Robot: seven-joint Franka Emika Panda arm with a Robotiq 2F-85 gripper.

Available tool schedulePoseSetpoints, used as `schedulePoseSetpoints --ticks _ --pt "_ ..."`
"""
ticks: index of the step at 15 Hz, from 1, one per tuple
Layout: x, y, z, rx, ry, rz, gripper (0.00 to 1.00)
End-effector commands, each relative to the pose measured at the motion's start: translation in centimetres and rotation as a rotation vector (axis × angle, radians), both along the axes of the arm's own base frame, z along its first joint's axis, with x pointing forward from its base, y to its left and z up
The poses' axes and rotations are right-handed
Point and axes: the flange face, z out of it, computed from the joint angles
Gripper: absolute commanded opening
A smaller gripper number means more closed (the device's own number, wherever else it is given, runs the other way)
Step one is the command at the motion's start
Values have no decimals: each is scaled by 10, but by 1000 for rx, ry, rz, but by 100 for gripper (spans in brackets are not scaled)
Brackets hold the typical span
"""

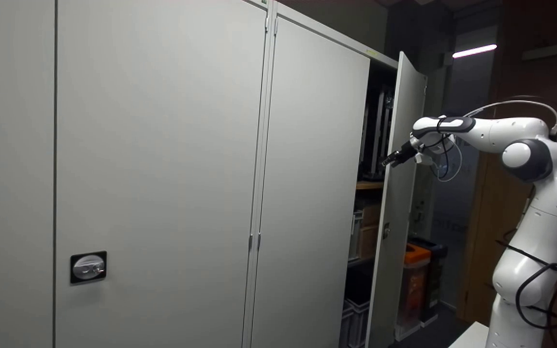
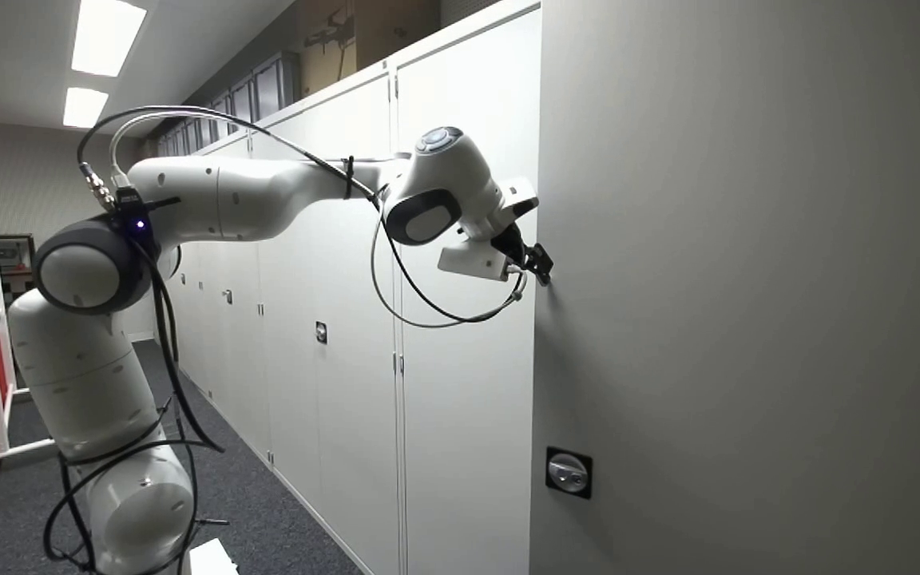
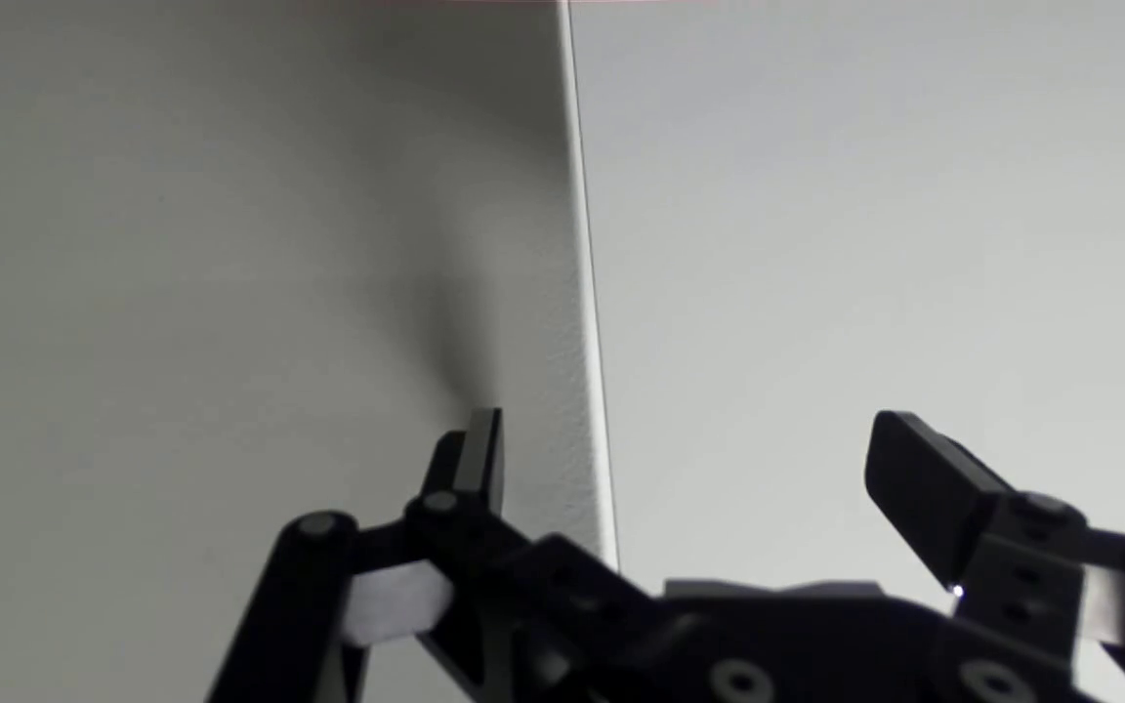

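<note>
Pincer at the edge of a cabinet door, boxes on a shelf inside, bins beyond the door

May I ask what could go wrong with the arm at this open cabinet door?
In the wrist view, the edge of the cabinet door runs between the fingers of the open tool, but nearer one of them, so closing might catch it unevenly. That finger's tip looks close to the door's face, contact unclear, so pressing there might swing it shut. The cables hang in a slack loop and might snag during a move.
</note>
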Motion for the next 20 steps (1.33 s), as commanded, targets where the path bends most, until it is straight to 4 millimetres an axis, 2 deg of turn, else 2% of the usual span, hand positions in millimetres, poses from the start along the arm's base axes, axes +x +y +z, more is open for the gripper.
schedulePoseSetpoints --ticks 1,20 --pt "24 -1 5 -8 -23 24 100" --pt "95 15 0 -26 -22 82 100"
